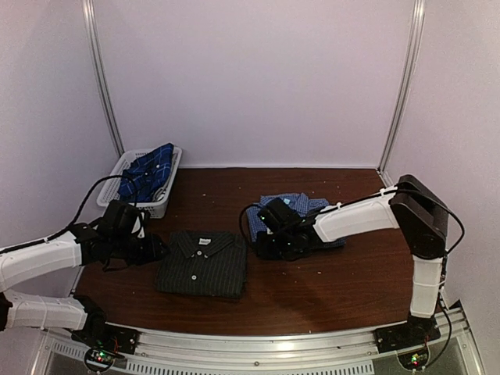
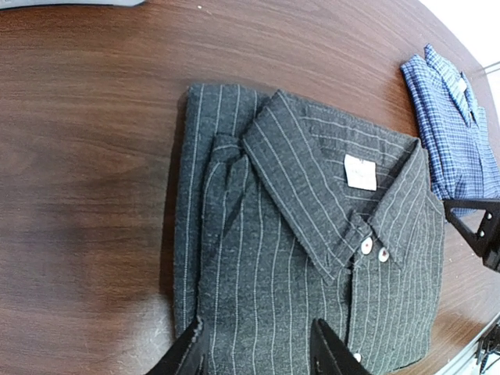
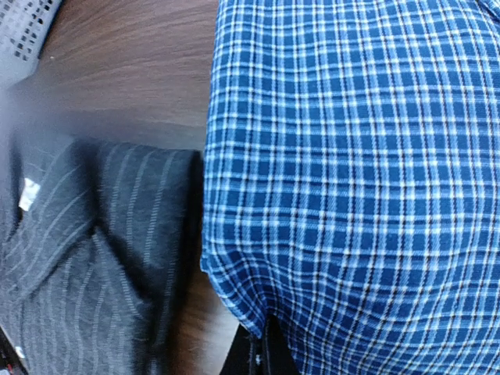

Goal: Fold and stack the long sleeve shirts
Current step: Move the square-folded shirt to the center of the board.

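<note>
1. The charcoal pinstripe shirt (image 1: 201, 262) lies folded into a neat rectangle on the dark wooden desk (image 1: 344, 281). It sits collar up and buttoned, with a small white label showing inside the neck.

2. The left pincer (image 2: 258, 351) hovers over the shirt's left edge. Its two fingers stand apart with the striped cloth showing between them, open and holding nothing.

3. Just to the right, the blue-and-white check shirt (image 1: 293, 207) rests on the desk, folded flat and partly hidden beneath the right arm. Its near edge lies just beside the charcoal shirt.

4. The right pincer (image 3: 262, 351) is closed, its fingers pressed together at the lower hem of the check shirt, where the cloth meets the tips. It appears to pinch that edge of the fabric.

5. At the far left corner of the desk stands a white mesh basket (image 1: 156, 208). The navy plaid shirt (image 1: 152, 172) is bunched up inside it and rises above the rim, well apart from the other two shirts.
</note>
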Controlling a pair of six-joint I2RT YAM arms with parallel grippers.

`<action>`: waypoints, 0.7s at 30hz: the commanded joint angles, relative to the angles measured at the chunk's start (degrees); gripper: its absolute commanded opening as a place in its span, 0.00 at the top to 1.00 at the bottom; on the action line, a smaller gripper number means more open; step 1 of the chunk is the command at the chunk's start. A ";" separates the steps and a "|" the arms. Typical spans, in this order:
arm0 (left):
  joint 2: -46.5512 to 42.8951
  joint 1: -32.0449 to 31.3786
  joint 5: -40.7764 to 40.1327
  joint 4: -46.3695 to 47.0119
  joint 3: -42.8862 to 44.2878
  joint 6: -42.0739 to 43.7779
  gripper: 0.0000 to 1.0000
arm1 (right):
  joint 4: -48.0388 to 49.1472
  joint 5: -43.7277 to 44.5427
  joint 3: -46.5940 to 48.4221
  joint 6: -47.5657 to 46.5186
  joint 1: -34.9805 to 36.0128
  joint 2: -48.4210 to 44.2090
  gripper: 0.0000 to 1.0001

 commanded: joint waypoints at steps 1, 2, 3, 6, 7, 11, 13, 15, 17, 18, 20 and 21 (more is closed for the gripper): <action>0.87 0.49 0.85 2.84 1.04 1.29 0.54 | 7.32 -2.60 0.10 7.12 1.12 -0.29 1.00; 1.04 0.49 0.86 2.79 1.03 1.34 0.55 | 8.16 -2.73 0.29 7.60 1.10 0.03 1.00; 1.29 0.49 1.06 2.88 0.99 1.43 0.54 | 8.44 -2.55 0.74 7.85 1.10 0.41 1.00; 1.70 0.49 1.28 3.04 0.86 1.74 0.55 | 7.67 -0.96 2.50 7.47 1.03 1.45 1.00; 1.80 0.49 1.23 3.09 0.78 1.92 0.55 | 7.44 -0.86 2.79 7.13 1.01 1.62 1.00; 2.27 0.49 0.80 3.10 0.34 2.56 0.53 | 8.11 -1.25 2.83 5.19 0.97 1.09 0.89; 3.35 0.57 0.35 2.93 0.54 3.13 0.51 | 8.47 -1.38 2.68 4.28 1.16 0.18 0.79; 4.62 0.85 0.32 2.84 0.96 3.82 0.49 | 8.37 -1.16 2.54 3.36 1.48 -1.24 0.67; 5.78 1.36 0.48 2.75 1.47 4.49 0.46 | 8.05 -0.44 2.05 2.70 2.18 -3.07 0.57; 6.23 1.70 0.47 2.68 1.67 4.77 0.45 | 7.96 -0.18 1.58 2.29 2.62 -4.04 0.51; 6.82 2.67 0.61 2.67 1.86 5.46 0.44 | 7.75 -0.30 0.71 2.10 3.56 -5.52 0.45; 7.12 3.26 0.93 2.86 1.90 5.91 0.44 | 7.72 -0.25 0.12 2.17 4.22 -6.20 0.42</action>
